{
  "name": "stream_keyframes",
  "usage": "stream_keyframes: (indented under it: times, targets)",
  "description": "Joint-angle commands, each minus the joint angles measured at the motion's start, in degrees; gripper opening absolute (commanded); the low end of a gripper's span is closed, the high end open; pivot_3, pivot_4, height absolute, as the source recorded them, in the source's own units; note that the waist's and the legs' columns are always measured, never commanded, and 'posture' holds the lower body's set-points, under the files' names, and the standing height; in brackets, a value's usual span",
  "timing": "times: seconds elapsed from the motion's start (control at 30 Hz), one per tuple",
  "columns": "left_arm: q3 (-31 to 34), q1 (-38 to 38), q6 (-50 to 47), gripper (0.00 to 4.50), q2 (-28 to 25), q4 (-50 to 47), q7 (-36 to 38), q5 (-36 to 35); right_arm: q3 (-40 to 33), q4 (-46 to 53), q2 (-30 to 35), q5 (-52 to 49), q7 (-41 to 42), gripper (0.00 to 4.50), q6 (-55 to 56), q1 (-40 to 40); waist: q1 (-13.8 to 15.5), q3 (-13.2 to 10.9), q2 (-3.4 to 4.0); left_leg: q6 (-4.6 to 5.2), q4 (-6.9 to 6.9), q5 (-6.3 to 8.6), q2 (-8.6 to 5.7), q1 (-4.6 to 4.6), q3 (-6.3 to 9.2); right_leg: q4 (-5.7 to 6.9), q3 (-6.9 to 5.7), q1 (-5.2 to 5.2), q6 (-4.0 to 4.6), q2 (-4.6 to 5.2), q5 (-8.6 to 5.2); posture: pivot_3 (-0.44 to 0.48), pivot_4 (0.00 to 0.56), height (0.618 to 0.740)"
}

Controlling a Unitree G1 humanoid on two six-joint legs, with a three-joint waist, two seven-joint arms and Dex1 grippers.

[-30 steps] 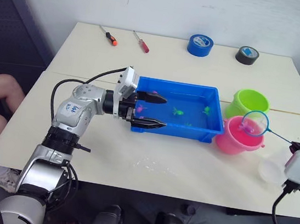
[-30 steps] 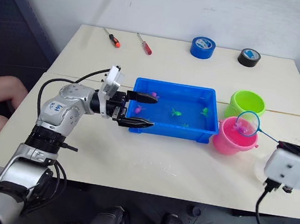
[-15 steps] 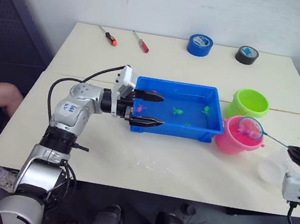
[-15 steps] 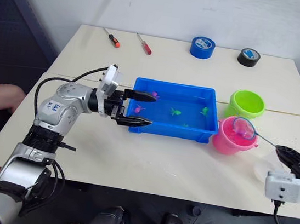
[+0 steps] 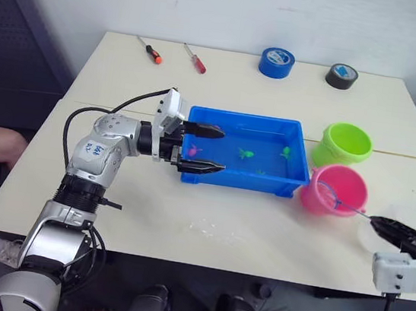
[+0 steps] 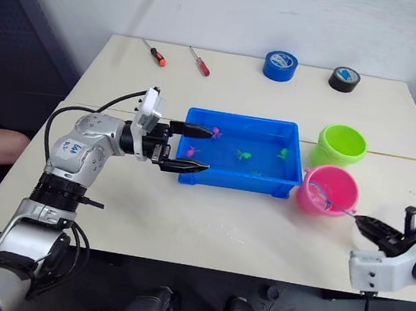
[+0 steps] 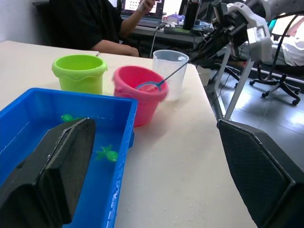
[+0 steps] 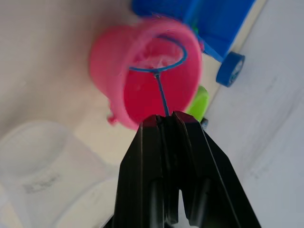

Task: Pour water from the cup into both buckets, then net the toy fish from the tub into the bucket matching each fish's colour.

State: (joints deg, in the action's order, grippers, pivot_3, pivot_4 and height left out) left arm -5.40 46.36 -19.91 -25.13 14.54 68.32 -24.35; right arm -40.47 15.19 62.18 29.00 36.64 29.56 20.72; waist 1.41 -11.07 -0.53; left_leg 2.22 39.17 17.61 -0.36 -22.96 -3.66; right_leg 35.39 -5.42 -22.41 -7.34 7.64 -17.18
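My right gripper [image 8: 164, 124] pinches the net [image 8: 158, 53] handle, hoop dipped inside the pink bucket [image 5: 334, 189]. My left gripper [image 5: 203, 149], fingers spread, hovers over the tub [image 5: 266, 180]'s left end. No legible writing.

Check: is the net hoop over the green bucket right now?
No, the net hoop sits in the pink bucket's mouth, held by the right pincer.

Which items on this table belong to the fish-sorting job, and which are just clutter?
Job: blue tub, toy fish, pink bucket, green bucket, clear cup, net.

Clutter: two screwdrivers, blue tape roll, black tape roll.
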Motion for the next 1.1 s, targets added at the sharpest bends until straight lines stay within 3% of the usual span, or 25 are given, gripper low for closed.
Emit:
stream_keyframes:
  times: [0.03, 0.43, 0.57, 0.7, 0.83, 0.97, 1.1]
  targets:
    - [0.97, 0.77, 0.86, 4.47, 0.06, -0.27, 0.05, 0.06, -3.65, 0.48, 0.21, -0.30, -0.64, 0.00, -1.15, -1.41, -0.04, 0.00, 0.00, 0.00, 0.00, 0.00, 0.02, 0.01, 0.01, 0.01, 0.00, 0.00, 0.00, -0.02, 0.00, 0.000, 0.150, 0.740]
    - [1.29, 0.37, 0.75, 4.47, -0.48, -0.32, -0.13, 0.25, -4.32, 3.32, -1.80, -7.61, 2.46, 0.00, -5.44, -3.34, 0.04, 0.00, 0.00, -0.05, -0.04, 0.02, 0.04, 0.11, -0.03, 0.12, 0.09, -0.02, 0.01, -0.06, 0.00, 0.000, 0.150, 0.740]
    - [1.87, -0.03, 0.33, 4.47, -1.16, 0.46, -0.65, 0.36, -3.19, 6.64, -4.28, -17.47, 4.52, 0.00, -14.22, -7.03, 0.00, 0.00, 0.00, -0.05, -0.03, 0.02, 0.05, 0.12, -0.03, 0.14, 0.09, -0.02, 0.01, -0.07, 0.00, 0.000, 0.150, 0.740]
    - [2.89, -2.96, 0.15, 4.47, -4.34, 0.89, -1.57, 1.59, 6.32, 13.49, -5.94, -36.24, 8.09, 0.00, -35.58, -15.36, -0.74, 0.01, 0.01, -0.06, -0.04, 0.02, 0.10, 0.24, -0.05, 0.23, 0.12, 0.02, 0.01, -0.07, 0.00, 0.000, 0.150, 0.740]
    - [5.94, -7.53, -0.92, 4.47, -9.60, -0.71, -3.45, 1.89, 19.27, 14.93, -6.18, -45.14, 8.67, 0.00, -51.19, -27.88, -1.44, 0.00, 0.01, -0.16, -0.08, 0.09, 0.16, 0.46, 0.02, 0.49, 0.12, 0.04, 0.02, -0.07, 0.00, 0.000, 0.150, 0.740]
    - [10.53, -13.86, -3.81, 4.47, -15.54, -6.05, -5.33, 0.75, 33.04, 10.04, -9.43, -46.44, 10.34, 0.00, -59.18, -41.82, -1.69, -0.01, 0.01, -0.23, -0.10, 0.14, 0.21, 0.42, 0.05, 0.48, 0.09, -0.04, 0.07, 0.00, -0.01, 0.000, 0.150, 0.740]
    - [14.89, -19.95, -6.47, 4.47, -19.20, -12.38, -8.13, 0.03, 44.27, 1.46, -12.92, -42.43, 13.24, 0.00, -58.99, -51.52, -1.48, -0.01, 0.02, -0.22, -0.06, 0.22, 0.18, 0.31, 0.17, 0.48, 0.08, -0.09, 0.07, 0.04, -0.01, 0.000, 0.150, 0.740]
